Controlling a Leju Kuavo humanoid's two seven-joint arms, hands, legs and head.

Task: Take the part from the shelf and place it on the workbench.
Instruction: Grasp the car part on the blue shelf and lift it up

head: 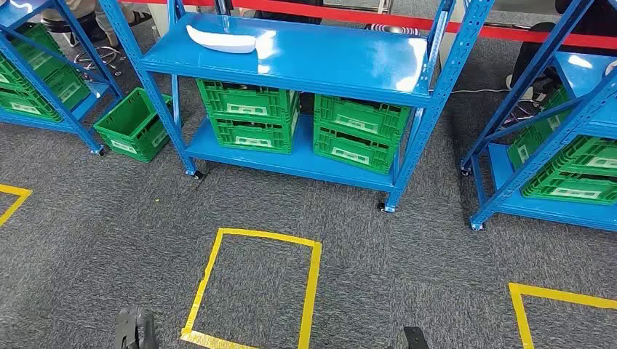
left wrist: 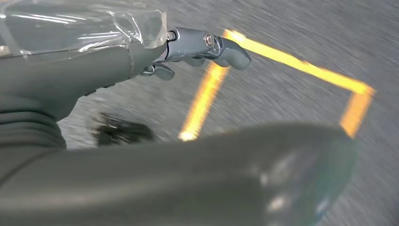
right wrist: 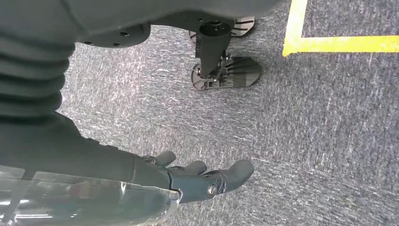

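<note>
Left hand: hangs low over the carpet, seen at 7 o'clock in the head view; fingers loosely curled, apart, holding nothing.
Tape square: yellow outline on the carpet at 6 o'clock, in front of the shelf.
Part: lies flat on the top board of the blue shelf, at about 11 o'clock, towards the board's left end; nothing touches it.
Part, look: white, long and shallow, curved like a shell or tray, tapering to a point at its left end; glossy. Probably light and rigid, but thin edges may be awkward to grip.
Crates: green, stacked on the lower board, under the part.
Right hand: hangs over the carpet near the robot's foot; fingers stretched out and slightly spread, holding nothing.
Progress: not begun, by my reading. Left to do: approach the shelf, lift the part, carry it to the worktop, set it down.
</note>
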